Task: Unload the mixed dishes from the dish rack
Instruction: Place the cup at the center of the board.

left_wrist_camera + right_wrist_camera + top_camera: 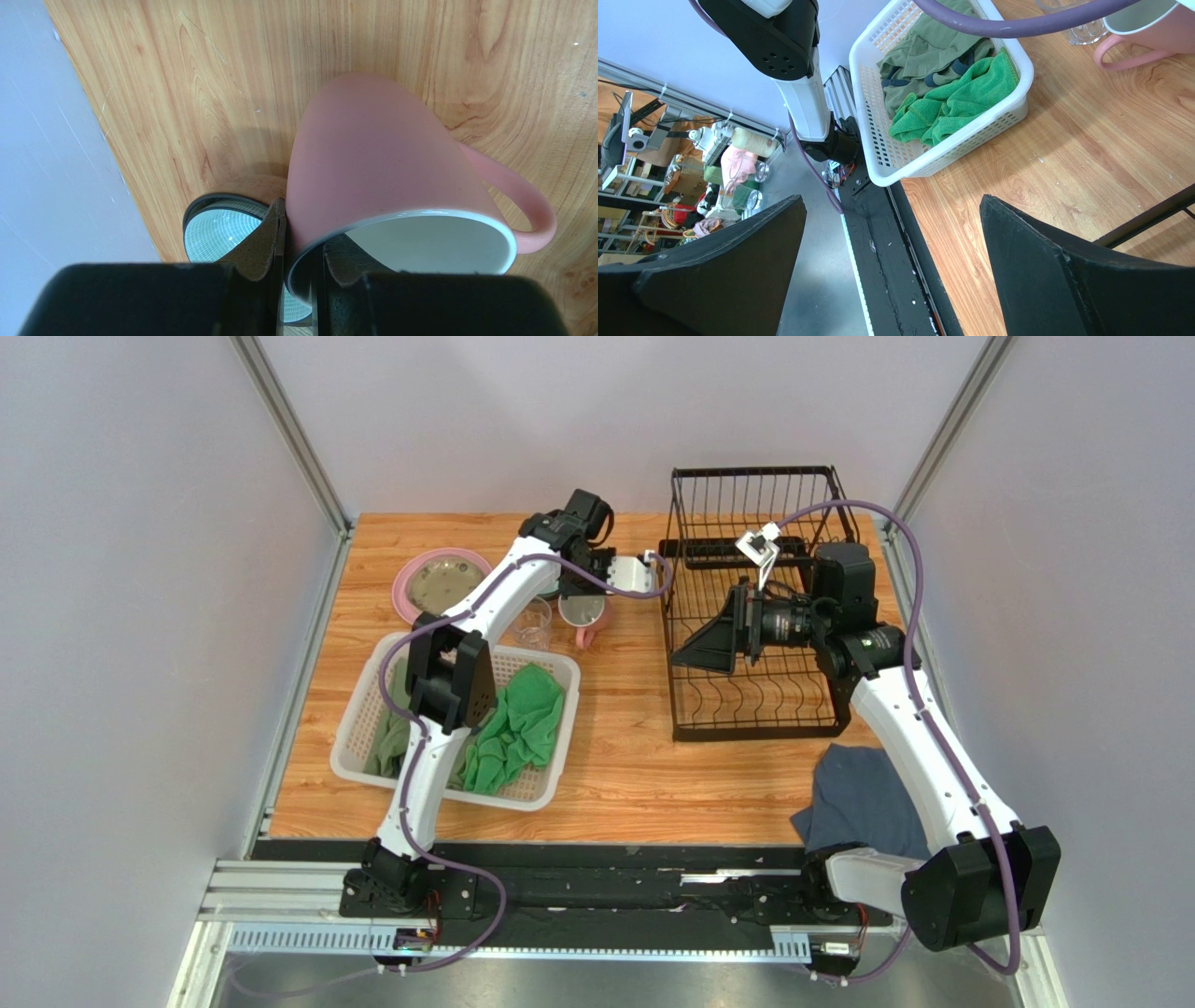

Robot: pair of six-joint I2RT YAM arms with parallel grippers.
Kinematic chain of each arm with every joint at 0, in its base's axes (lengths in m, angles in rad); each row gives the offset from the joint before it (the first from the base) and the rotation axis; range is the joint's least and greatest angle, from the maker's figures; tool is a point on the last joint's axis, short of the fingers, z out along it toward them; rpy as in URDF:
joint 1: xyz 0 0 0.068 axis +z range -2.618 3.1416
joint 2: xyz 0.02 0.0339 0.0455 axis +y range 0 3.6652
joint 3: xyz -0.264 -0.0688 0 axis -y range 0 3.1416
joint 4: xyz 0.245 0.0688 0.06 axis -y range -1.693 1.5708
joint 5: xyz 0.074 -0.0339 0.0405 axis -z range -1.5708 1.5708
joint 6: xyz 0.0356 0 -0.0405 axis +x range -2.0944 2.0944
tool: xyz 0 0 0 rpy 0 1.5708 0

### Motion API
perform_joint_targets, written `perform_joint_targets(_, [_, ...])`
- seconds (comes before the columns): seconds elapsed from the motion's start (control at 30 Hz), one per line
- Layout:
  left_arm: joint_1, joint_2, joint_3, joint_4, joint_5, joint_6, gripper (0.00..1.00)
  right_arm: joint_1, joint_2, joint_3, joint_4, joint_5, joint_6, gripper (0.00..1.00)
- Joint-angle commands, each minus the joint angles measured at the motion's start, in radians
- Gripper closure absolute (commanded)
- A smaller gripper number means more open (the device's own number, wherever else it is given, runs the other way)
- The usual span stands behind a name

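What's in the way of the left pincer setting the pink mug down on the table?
Nothing visible lies on the table below the pink mug, gripped at its rim by the left pincer. A teal bowl sits close by, beneath the pincer, and a clear glass cup stands just beside the mug.

No legible text, brand, number or sign in any view. Only a small white tag (758, 546) on the purple cable (856, 508) above the dish rack (683, 504), too small to read.
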Motion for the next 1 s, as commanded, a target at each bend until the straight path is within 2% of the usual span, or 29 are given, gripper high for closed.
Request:
perform_joint_targets(0.0, [0.002,-0.023,0.027,0.050,-0.001,0.029,0.94,-0.006,-0.023,0.002,0.041,0.009,-0.015,0.01])
perform_joint_targets(0.8, [0.002,-0.022,-0.016,0.052,-0.007,0.038,0.87,-0.008,-0.006,0.002,0.044,0.007,-0.015,0.01])
perform_joint_targets(0.97, [0.002,-0.017,-0.018,0.056,-0.013,0.037,0.70,-0.008,-0.006,0.002,0.041,0.009,-0.015,0.01])
